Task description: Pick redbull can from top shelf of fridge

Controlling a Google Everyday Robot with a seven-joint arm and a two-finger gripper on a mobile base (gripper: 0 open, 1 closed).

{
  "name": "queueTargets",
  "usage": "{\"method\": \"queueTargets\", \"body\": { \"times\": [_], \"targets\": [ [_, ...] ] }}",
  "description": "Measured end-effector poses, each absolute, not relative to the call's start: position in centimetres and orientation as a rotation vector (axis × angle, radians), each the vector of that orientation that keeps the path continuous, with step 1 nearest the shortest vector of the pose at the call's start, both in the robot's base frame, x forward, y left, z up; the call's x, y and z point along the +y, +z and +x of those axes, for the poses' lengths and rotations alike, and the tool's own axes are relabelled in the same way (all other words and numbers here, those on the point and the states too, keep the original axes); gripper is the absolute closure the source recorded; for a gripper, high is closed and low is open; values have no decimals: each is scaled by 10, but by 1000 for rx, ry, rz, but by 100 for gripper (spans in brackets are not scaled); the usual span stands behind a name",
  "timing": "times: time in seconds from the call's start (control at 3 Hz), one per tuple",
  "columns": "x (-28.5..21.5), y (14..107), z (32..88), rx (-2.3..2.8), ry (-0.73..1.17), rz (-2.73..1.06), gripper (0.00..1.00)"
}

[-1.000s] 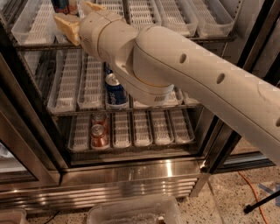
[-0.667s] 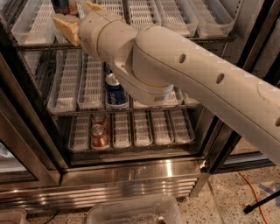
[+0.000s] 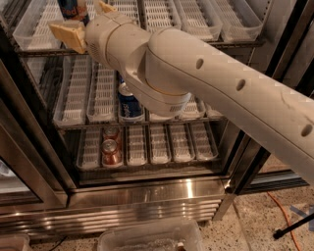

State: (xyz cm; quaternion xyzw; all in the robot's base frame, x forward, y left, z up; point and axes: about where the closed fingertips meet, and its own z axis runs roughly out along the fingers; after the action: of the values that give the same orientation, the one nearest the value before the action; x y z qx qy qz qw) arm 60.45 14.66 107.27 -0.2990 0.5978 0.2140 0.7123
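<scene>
Standing upright on top shelf (image 3: 240, 43) — redbull can (image 3: 72, 9), axis vertical — hand (image 3: 78, 19) spread apart beside it

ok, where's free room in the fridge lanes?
Bare: top shelf lanes right of the hand; middle rack, two lanes left of the blue-and-white can; bottom rack lanes right of the red cans. Crowded top-left: hand at the redbull can.

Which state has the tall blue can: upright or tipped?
Upright: the can's visible sides run vertically on the top shelf, close to the end effector.
</scene>
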Motion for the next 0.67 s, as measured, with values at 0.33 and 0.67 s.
{"method": "queueTargets", "body": {
  "times": [0.33, 0.67],
  "targets": [
    [152, 1073, 608, 1317, 483, -678, 29],
    [166, 1067, 623, 1300, 490, -703, 30]
  ]
}}
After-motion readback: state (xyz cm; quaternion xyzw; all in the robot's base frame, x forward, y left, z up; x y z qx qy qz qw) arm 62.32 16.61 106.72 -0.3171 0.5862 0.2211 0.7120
